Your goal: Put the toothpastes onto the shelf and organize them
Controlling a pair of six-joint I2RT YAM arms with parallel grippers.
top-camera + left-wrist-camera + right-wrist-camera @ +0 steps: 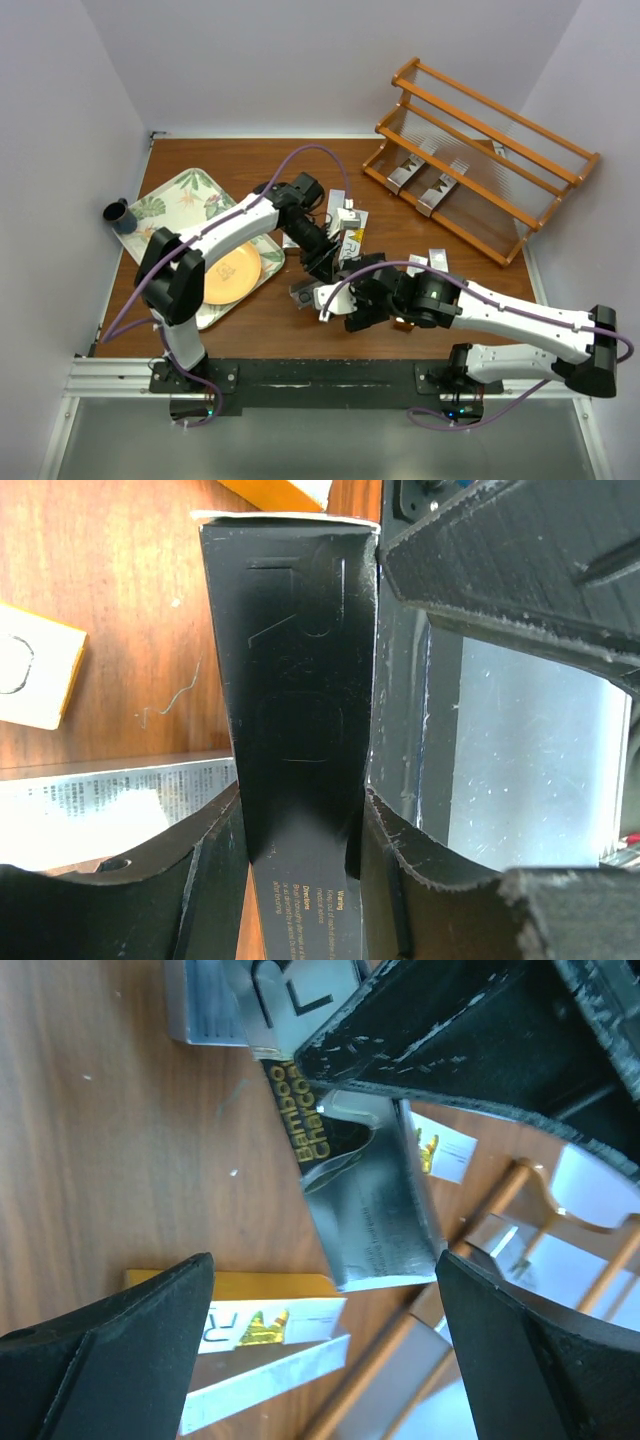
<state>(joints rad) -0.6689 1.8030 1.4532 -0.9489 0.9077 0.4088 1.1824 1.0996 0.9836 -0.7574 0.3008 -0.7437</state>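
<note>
My left gripper [322, 265] is shut on a dark, shiny toothpaste carton [300, 680], which stands between its fingers [200, 860]. The same carton, lettered in gold, shows in the right wrist view [370, 1210]. My right gripper [345, 300] hangs open around it [325, 1340], with the carton between its jaws. Below lies a yellow-sided carton [250, 1310]. More toothpastes lie on the table [436, 262], [110, 810]. The orange-brown shelf [480, 135] stands at the far right, with two cartons [400, 173], [437, 193] on its lowest tier.
A leaf-patterned tray [175, 195] at the left holds an orange plate [232, 275]. A dark cup [120, 215] stands by the left wall. White walls close in the table on three sides. The two grippers are close together at mid-table.
</note>
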